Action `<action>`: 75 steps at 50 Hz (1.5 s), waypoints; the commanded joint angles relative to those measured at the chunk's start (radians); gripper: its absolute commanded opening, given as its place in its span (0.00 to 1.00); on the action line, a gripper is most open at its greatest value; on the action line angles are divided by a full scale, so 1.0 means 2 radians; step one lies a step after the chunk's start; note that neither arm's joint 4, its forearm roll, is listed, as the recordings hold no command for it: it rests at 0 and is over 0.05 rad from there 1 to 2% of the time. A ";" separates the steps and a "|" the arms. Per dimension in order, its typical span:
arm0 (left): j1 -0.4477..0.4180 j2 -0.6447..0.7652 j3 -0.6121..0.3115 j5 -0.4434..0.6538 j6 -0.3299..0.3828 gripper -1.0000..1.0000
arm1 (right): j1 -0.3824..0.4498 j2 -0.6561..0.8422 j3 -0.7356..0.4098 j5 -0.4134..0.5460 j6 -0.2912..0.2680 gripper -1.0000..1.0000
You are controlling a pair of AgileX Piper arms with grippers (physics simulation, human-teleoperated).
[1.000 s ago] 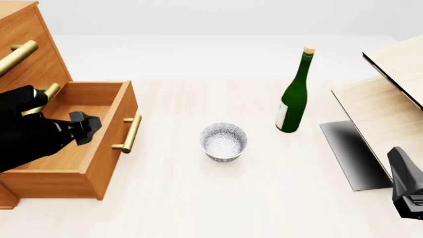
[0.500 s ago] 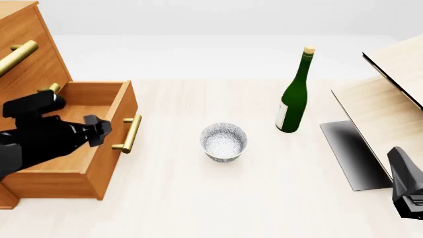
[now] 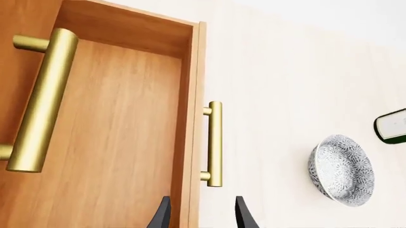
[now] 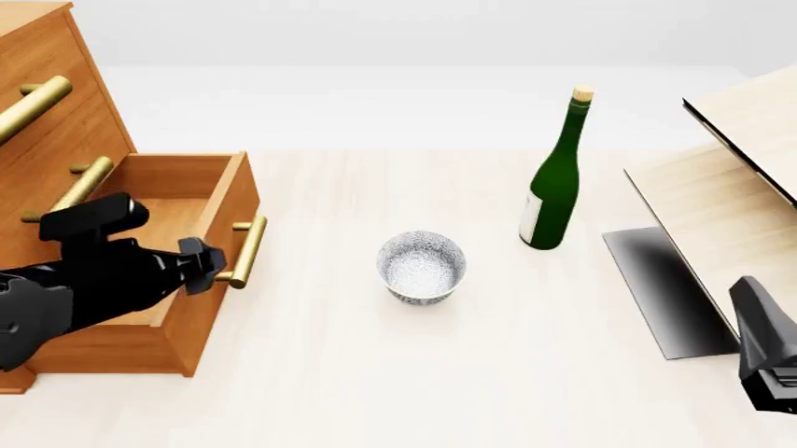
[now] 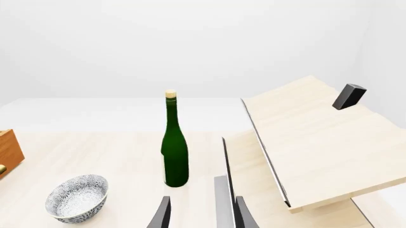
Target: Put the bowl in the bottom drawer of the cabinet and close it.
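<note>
One bowl, one bottle, three drawers; both end effectors spread, empty-fingered.

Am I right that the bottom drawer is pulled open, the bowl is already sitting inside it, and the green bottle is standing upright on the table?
Not quite. The bowl is not inside the drawer: the front view shows it on the table, to the right of the open bottom drawer and apart from it. The rest holds: the drawer is pulled open and the green bottle stands upright on the table.
</note>
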 commanded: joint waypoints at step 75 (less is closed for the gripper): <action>-0.134 0.015 -0.016 -0.014 -0.023 1.00 | -0.001 0.001 0.000 0.000 0.001 1.00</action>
